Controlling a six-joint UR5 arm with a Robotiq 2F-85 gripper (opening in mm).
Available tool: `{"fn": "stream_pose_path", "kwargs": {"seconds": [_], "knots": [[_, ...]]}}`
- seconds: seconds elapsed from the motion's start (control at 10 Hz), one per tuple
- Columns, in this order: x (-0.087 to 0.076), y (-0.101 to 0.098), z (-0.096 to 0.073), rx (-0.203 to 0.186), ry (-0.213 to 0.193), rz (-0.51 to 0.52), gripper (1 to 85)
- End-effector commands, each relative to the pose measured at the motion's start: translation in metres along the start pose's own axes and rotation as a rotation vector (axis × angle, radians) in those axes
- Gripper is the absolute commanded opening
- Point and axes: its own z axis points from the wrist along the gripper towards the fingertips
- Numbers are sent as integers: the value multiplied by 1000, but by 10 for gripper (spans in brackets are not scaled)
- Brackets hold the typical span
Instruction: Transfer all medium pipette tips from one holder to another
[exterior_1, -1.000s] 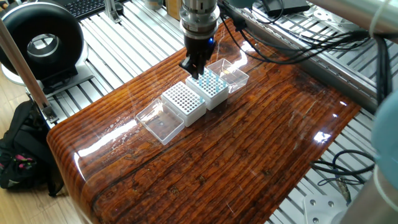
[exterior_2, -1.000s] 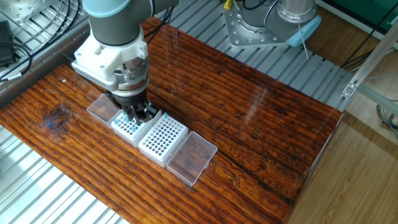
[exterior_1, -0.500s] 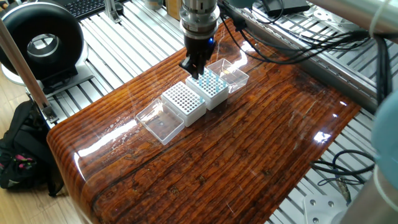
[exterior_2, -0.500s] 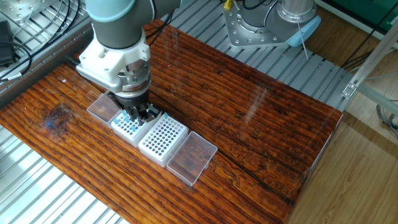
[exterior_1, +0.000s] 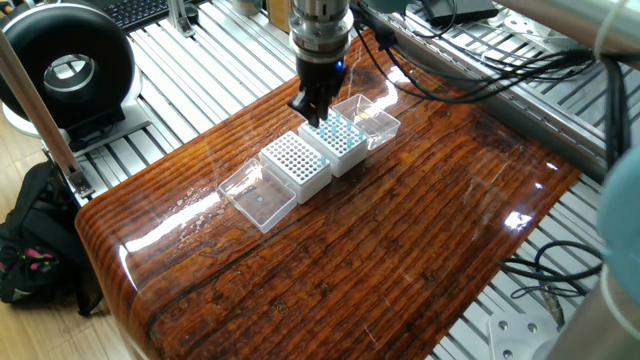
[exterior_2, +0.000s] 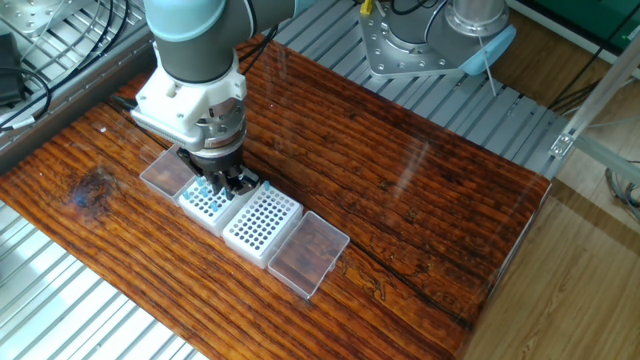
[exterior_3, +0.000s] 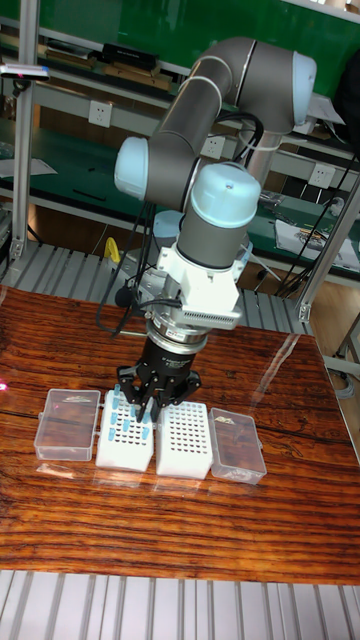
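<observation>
Gripper (exterior_3: 142, 408) hangs low over the box of tips (exterior_1: 335, 132), its fingers narrowed to a small gap and reaching down among the blue cones at the box's edge nearest the second box. Whether a tip is actually pinched between them I cannot tell; they are too small and the fingers hide the spot in every view.

Over the last second the arm's wrist has crept slightly across the table in the other fixed view, while the fingers look almost unmoved over the same corner. I'd read that as a fine alignment or the start of a pick, not a carry. Only one tip is on the other side yet.

Tips (exterior_2: 203, 196) sit upright in the full holder (exterior_3: 124, 447), several blue points showing in its white grid. Touching it stands the nearly empty holder (exterior_2: 262, 226), every hole in view bare but one with a blue tip, so the transfer looks to be barely begun. A clear lid (exterior_1: 258, 200) lies beyond the nearly empty holder, and another lid (exterior_2: 164, 174) beyond the full one, all four in one row on the wooden table (exterior_1: 400, 260).

Off the table a black round fan (exterior_1: 65, 65) stands on the metal bench.
</observation>
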Motion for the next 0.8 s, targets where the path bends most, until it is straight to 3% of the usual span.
{"fn": "stream_pose_path", "kwargs": {"seconds": [0.0,0.7], "knots": [[2,2,0,-14,1,1,267],[1,6,-1,-28,0,18,180]]}}
